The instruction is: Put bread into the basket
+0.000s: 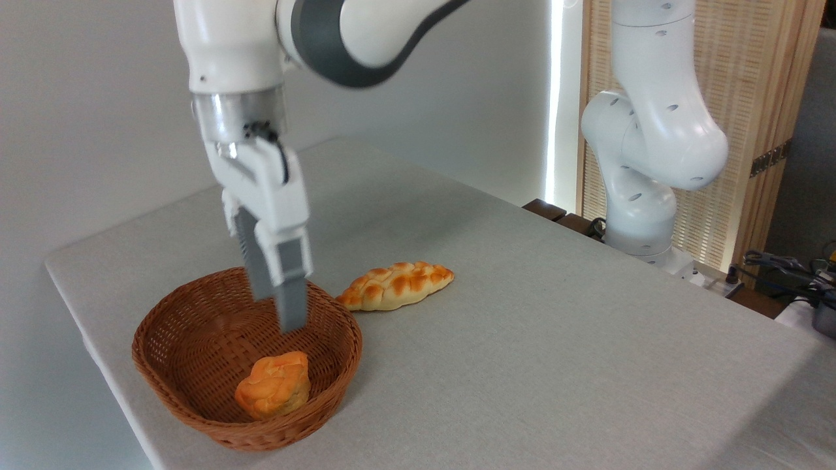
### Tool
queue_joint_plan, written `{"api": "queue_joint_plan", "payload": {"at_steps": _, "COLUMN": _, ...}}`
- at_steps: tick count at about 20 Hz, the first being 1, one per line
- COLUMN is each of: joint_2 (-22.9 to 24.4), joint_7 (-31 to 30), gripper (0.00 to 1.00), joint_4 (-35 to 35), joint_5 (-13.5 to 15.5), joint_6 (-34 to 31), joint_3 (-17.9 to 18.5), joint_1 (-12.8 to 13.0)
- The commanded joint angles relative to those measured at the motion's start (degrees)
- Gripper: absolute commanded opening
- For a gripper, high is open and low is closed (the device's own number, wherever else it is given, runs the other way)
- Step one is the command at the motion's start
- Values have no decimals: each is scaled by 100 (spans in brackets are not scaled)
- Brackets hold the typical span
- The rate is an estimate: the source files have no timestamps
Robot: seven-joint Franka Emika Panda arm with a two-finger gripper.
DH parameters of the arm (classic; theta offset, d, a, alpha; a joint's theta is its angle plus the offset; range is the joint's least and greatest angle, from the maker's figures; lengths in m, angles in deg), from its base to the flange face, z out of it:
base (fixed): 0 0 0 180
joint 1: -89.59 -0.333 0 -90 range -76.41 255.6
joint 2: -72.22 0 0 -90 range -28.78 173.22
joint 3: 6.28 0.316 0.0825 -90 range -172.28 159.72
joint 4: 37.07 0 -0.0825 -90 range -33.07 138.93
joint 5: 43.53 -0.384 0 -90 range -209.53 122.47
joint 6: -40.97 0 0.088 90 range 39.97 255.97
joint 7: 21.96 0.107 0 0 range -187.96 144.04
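- One basket (196,365) at left on the tabletop (555,339), bread (273,385) lying inside.
- Pincer (279,307) above it, spread wide, holding nothing.
- Braided loaf (395,285) just right, outside.
- Drop looks done; next, lift away.

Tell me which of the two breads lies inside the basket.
The small round orange bun lies inside the wicker basket. The longer braided loaf lies on the table, beside it.
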Motion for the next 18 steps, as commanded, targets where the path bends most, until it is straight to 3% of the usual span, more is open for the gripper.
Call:
{"api": "queue_joint_plan", "payload": {"at_steps": 1, "joint_2": 92, "joint_7": -139, "gripper": 100, "joint_4": -539, "joint_5": 325, "joint_6": -1289, "joint_3": 40, "joint_1": -40}}
{"api": "queue_joint_plan", "payload": {"at_steps": 3, "joint_2": 127, "joint_7": -130, "gripper": 100, "joint_4": -654, "joint_5": 386, "joint_6": -1537, "joint_3": 40, "joint_1": -92}}
{"api": "queue_joint_plan", "payload": {"at_steps": 4, "joint_2": 197, "joint_7": -165, "gripper": 100, "joint_4": -698, "joint_5": 535, "joint_6": -1564, "joint_3": -30, "joint_1": -319}}
{"api": "queue_joint_plan", "payload": {"at_steps": 6, "joint_2": 408, "joint_7": -104, "gripper": 100, "joint_4": -681, "joint_5": 1166, "joint_6": -1538, "joint_3": -92, "joint_1": -698}}
{"api": "queue_joint_plan", "payload": {"at_steps": 7, "joint_2": 478, "joint_7": -86, "gripper": 100, "joint_4": -663, "joint_5": 1265, "joint_6": -1573, "joint_3": -83, "joint_1": -795}}
{"api": "queue_joint_plan", "payload": {"at_steps": 9, "joint_2": 567, "joint_7": 19, "gripper": 100, "joint_4": -628, "joint_5": 1257, "joint_6": -1582, "joint_3": -101, "joint_1": -883}}
{"api": "queue_joint_plan", "payload": {"at_steps": 12, "joint_2": 620, "joint_7": 45, "gripper": 100, "joint_4": -619, "joint_5": 1248, "joint_6": -1766, "joint_3": -775, "joint_1": -1436}}
{"api": "queue_joint_plan", "payload": {"at_steps": 18, "joint_2": 602, "joint_7": 63, "gripper": 100, "joint_4": -584, "joint_5": 739, "joint_6": -1828, "joint_3": -1024, "joint_1": -1473}}
